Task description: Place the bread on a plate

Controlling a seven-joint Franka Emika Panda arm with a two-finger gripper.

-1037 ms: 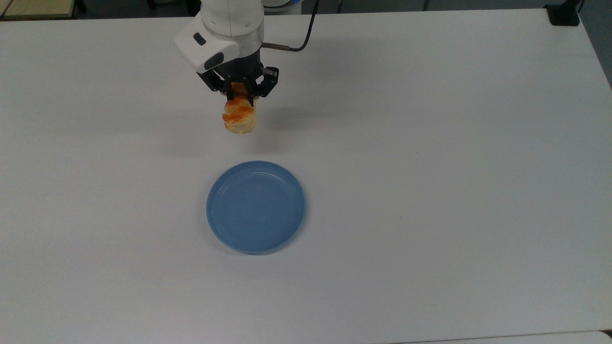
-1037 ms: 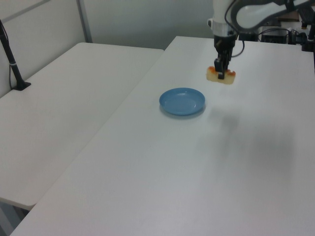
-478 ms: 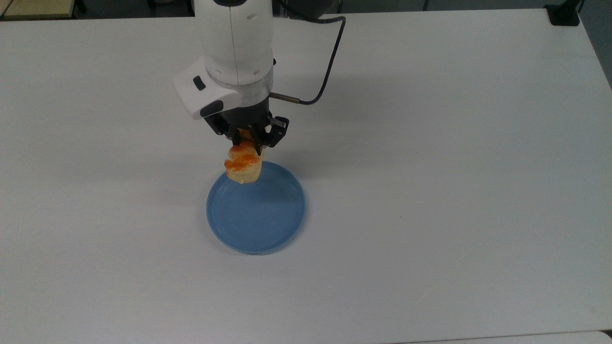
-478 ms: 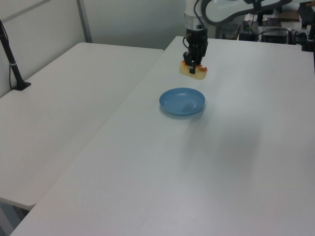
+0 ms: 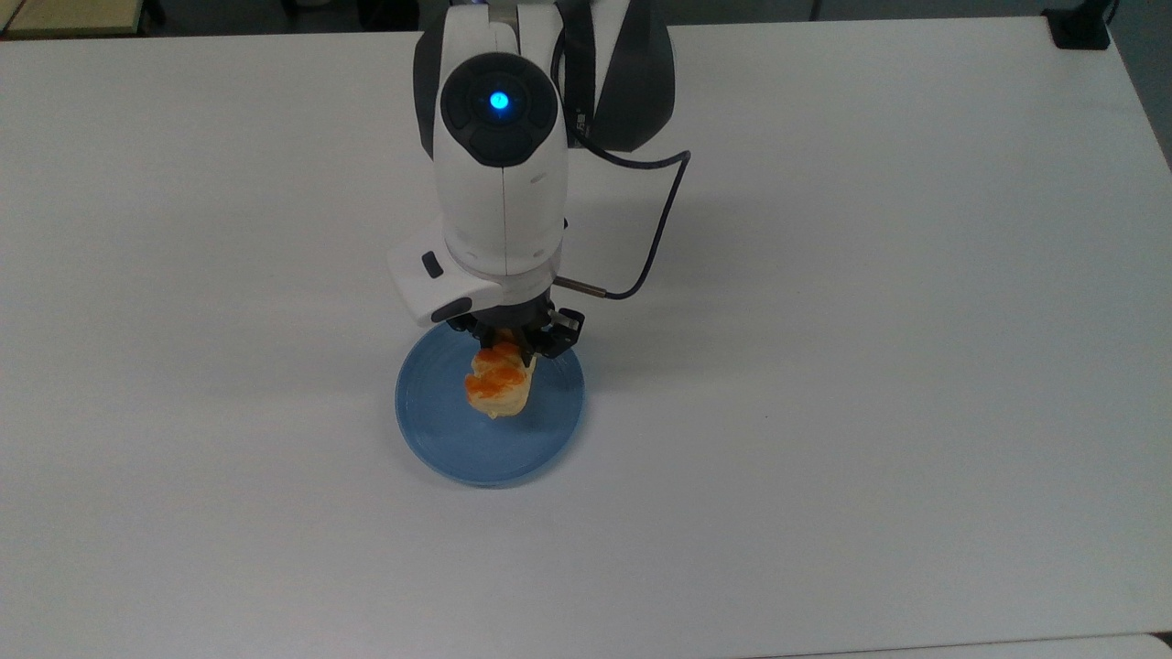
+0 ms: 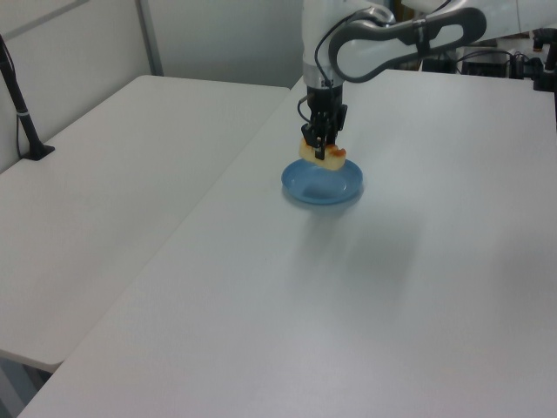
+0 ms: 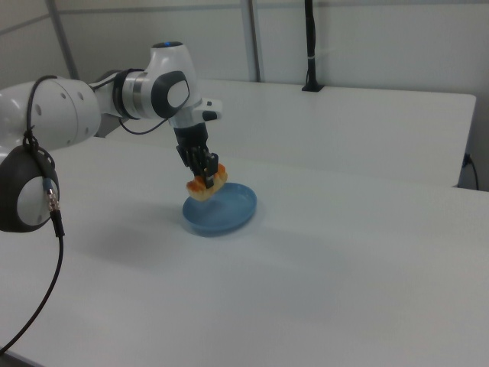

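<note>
Blue plastic of the plate (image 5: 549, 430) lay on the white counter (image 5: 870, 366), and the bread (image 5: 495, 389) was held just above it, clamped around its middle by the pincer (image 5: 513, 346) closed on the loaf. It was carried over the plate's middle, presumably so release would drop it inside the rim
</note>
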